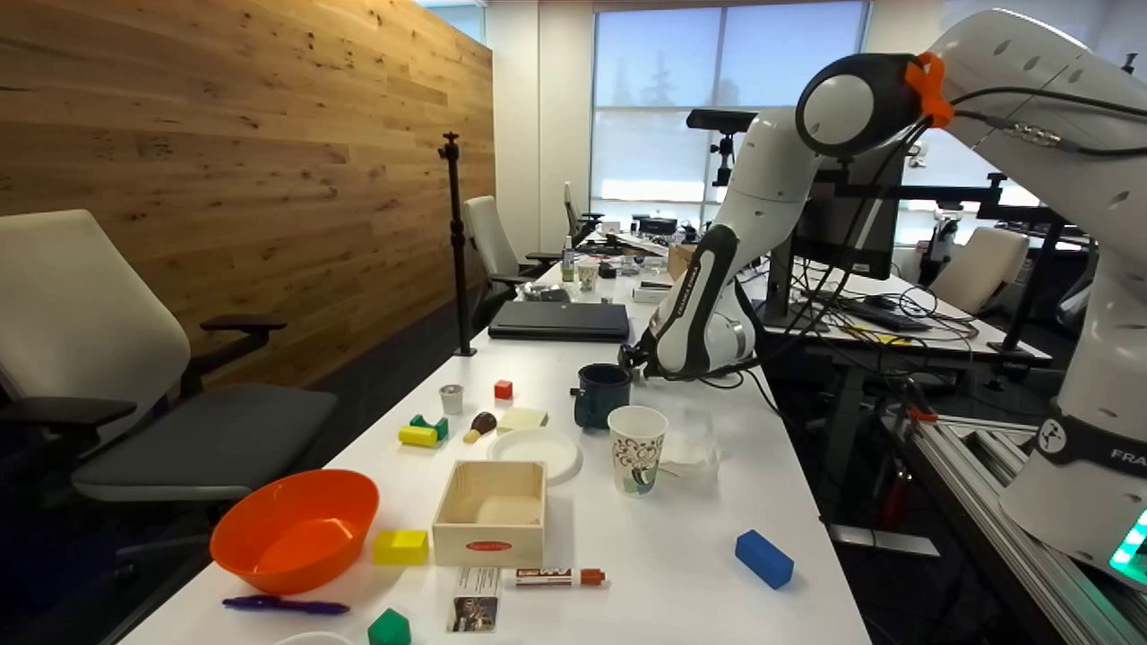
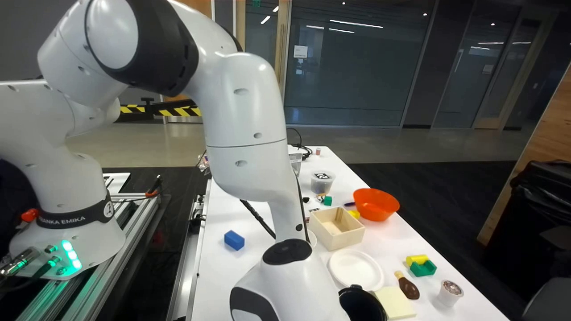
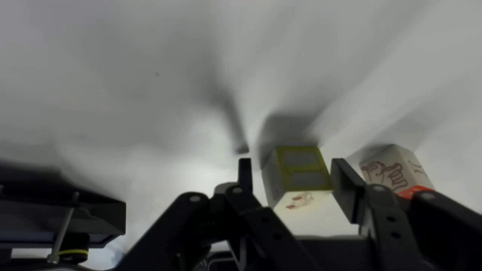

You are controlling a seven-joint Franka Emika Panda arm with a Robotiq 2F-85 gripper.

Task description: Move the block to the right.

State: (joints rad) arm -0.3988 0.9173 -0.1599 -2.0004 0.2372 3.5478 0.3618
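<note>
"Where is the block point(image 3: 301, 171) sitting?"

"In the wrist view, it is sitting on the white table point(image 3: 444, 94), between the fingers point(image 3: 244, 177) of the gripper point(image 3: 293, 175). One face is showing a yellow-green frame."

"How is the gripper standing?"

"It is standing wide. A gap is showing between the block and one finger; at the opposite finger, I cannot tell whether they are touching."

"What is lying near it?"

"A second block point(image 3: 391, 169), pale with a reddish drawing, is lying just beyond that opposite finger, partly hidden by the gripper."

"And further out?"

"In an exterior view, a dark mug point(image 1: 602, 399) is standing near the low end of the arm point(image 1: 775, 161), and a paper cup point(image 1: 638, 452) is standing near the mug. A blue block point(image 1: 764, 559) is lying well apart from both. In both exterior views, an orange bowl point(image 1: 296, 533) is sitting near a wooden box point(image 1: 515, 533)."
</note>
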